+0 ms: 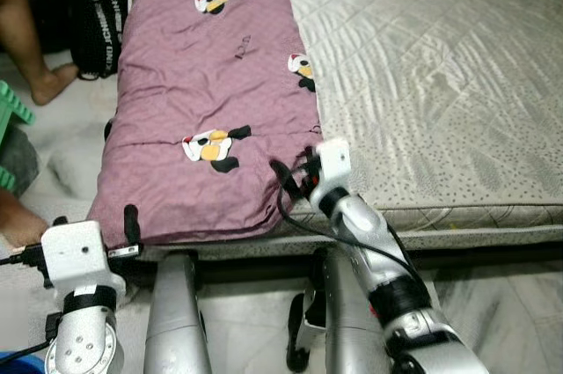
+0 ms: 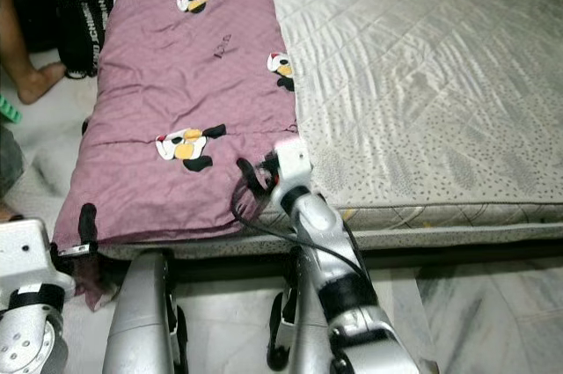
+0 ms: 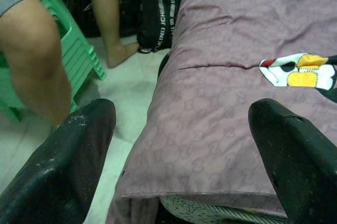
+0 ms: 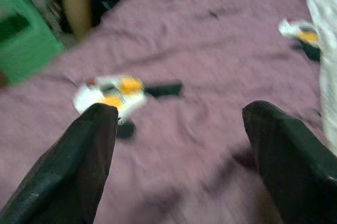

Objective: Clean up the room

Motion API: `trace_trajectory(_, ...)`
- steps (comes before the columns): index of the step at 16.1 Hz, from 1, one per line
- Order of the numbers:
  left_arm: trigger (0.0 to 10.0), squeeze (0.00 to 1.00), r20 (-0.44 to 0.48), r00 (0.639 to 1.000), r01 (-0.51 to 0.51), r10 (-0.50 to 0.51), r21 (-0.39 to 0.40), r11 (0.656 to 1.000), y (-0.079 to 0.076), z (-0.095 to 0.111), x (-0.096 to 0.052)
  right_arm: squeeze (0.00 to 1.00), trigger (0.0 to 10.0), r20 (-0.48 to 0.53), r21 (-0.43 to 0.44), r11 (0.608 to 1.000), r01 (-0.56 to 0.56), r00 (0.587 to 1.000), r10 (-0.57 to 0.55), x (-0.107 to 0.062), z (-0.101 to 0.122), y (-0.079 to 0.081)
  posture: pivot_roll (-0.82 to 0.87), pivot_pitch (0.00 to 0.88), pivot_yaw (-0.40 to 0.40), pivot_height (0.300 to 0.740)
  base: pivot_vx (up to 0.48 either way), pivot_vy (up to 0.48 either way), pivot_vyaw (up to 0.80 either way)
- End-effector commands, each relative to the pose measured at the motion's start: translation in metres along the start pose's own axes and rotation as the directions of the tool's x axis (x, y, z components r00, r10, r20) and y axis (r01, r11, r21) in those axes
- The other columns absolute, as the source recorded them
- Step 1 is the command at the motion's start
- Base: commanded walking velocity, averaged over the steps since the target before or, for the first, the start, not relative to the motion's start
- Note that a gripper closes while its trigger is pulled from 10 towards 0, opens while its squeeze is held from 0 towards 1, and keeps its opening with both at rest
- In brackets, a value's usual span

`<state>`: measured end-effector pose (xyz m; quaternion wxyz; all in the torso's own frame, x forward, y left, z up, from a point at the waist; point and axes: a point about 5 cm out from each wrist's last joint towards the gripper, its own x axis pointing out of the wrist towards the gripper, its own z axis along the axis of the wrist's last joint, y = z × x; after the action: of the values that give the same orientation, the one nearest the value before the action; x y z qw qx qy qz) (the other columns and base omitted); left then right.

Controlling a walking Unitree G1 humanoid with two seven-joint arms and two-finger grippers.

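A mauve blanket (image 1: 202, 84) with penguin prints lies flat along the left strip of a grey quilted mattress (image 1: 440, 66). My left gripper (image 3: 179, 113) is open at the blanket's front left corner, by the bed's edge, one black finger (image 1: 132, 223) standing against the cloth. My right gripper (image 4: 179, 110) is open too, low over the blanket's front right corner (image 1: 286, 176) near a penguin print (image 4: 108, 95). Neither holds anything.
A person sits at the left on a green stool (image 3: 79, 50), with both bare feet (image 1: 48, 84) on the pale marble floor. A black bag (image 1: 101, 13) leans by the bed's left side. The bed frame's edge (image 1: 493, 238) runs just before me.
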<state>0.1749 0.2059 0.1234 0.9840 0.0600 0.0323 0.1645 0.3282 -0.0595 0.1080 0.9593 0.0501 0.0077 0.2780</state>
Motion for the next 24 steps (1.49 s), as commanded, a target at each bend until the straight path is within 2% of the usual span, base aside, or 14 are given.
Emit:
trace_trajectory(1,10.0,0.0,0.02,1.0,0.008,-0.008,-0.006,1.0,-0.004,0.007,-0.001,0.0,10.0,0.044,0.015,0.999,-0.05,0.998,0.05,0.006,0.007,0.01,0.24,0.226,-0.11,0.558,0.0,0.0,0.0)
trace_trajectory(5,10.0,0.0,0.033,0.999,0.031,-0.031,-0.015,0.999,-0.009,0.01,0.003,0.0,10.0,0.098,0.052,0.998,-0.044,0.994,0.038,0.016,0.021,0.013,0.24,0.21,-0.104,0.558,0.0,0.0,0.0)
trace_trajectory(7,10.0,0.0,0.031,0.997,0.076,-0.076,-0.025,0.997,-0.015,0.01,0.006,0.0,10.0,-0.034,0.052,0.99,-0.135,0.99,0.137,0.022,-0.001,0.032,0.24,0.206,-0.096,0.558,0.0,0.0,0.0)
trace_trajectory(9,10.0,0.0,0.028,0.995,0.1,-0.099,-0.026,0.995,-0.019,0.009,0.007,0.0,10.0,-0.119,0.032,0.987,-0.159,0.98,0.162,0.022,-0.016,0.04,0.24,0.205,-0.094,0.558,0.0,0.0,0.0)
trace_trajectory(11,10.0,0.0,0.025,0.99,0.141,-0.14,-0.033,0.99,-0.025,0.01,0.007,0.0,10.0,-0.258,0.044,0.984,-0.173,0.949,0.178,0.021,-0.04,0.054,0.25,0.205,-0.097,0.558,0.0,0.0,0.0)
trace_trajectory(13,10.0,0.0,0.019,0.988,0.154,-0.153,-0.035,0.987,-0.026,0.009,0.005,0.0,10.0,-0.3,0.07,0.981,-0.18,0.934,0.193,0.021,-0.048,0.061,0.25,0.208,-0.1,0.558,0.0,0.0,0.0)
trace_trajectory(15,10.0,0.0,0.018,0.986,0.166,-0.165,-0.038,0.985,-0.028,0.009,0.005,0.0,10.0,-0.345,0.073,0.985,-0.158,0.923,0.173,0.02,-0.054,0.061,0.25,0.209,-0.099,0.558,0.0,0.0,0.0)
trace_trajectory(17,10.0,0.0,0.017,0.985,0.17,-0.17,-0.039,0.985,-0.028,0.009,0.005,0.0,10.0,-0.37,0.085,0.992,-0.095,0.921,0.12,0.021,-0.056,0.055,0.25,0.211,-0.097,0.558,0.0,0.0,0.0)
trace_trajectory(18,10.0,0.0,0.015,0.985,0.175,-0.174,-0.04,0.984,-0.029,0.009,0.005,0.0,10.0,-0.375,0.127,0.992,-0.013,0.925,0.06,0.021,-0.055,0.047,0.24,0.212,-0.095,0.558,0.0,0.0,0.0)
trace_trajectory(21,10.0,0.0,0.009,0.984,0.178,-0.178,-0.041,0.983,-0.029,0.008,0.004,0.0,10.0,-0.4,0.172,0.97,0.171,0.912,-0.09,0.016,-0.057,0.022,0.24,0.217,-0.09,0.558,0.0,0.0,0.0)
trace_trajectory(24,10.0,0.0,-0.004,0.982,0.187,-0.188,-0.046,0.981,-0.029,0.007,0.004,0.0,10.0,-0.452,0.187,0.882,0.432,0.835,-0.313,-0.005,-0.059,-0.028,0.22,0.226,-0.083,0.558,0.0,0.0,0.0)
